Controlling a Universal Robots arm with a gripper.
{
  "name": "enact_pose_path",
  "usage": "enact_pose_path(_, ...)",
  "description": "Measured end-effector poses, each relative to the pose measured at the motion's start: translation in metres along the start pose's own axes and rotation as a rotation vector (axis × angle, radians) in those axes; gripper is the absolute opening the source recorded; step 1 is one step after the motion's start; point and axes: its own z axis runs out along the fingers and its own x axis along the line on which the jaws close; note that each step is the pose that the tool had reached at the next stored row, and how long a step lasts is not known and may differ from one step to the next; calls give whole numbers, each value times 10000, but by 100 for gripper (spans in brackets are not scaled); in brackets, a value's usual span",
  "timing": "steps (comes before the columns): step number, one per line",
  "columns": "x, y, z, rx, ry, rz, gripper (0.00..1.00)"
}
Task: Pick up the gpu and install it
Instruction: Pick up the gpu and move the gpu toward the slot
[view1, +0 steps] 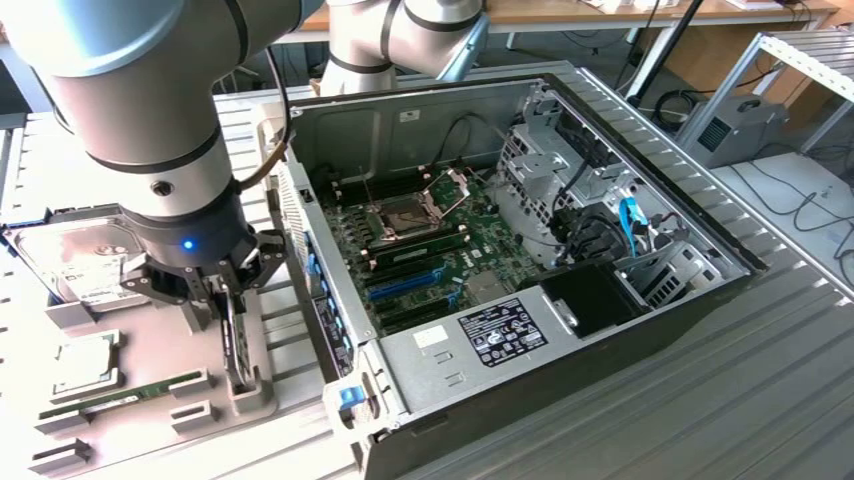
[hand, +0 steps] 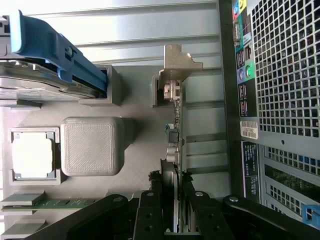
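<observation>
The gpu (view1: 242, 345) (hand: 173, 125) is standing on edge in its gray holder (view1: 254, 398) on the worktop (view1: 774, 340). The pincer (view1: 224, 300) (hand: 171, 200) is pinching it, one finger pressing on each face. The open pc case (view1: 534, 250) is sitting just beside the pincer. The hard drive (view1: 80, 265), cpu (view1: 83, 365) and green memory stick (view1: 114, 395) are lying off its opposite side.
</observation>
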Motion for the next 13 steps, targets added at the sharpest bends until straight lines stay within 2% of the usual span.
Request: enact_pose_path(13,-1,2,-43,0,0,-1,26)
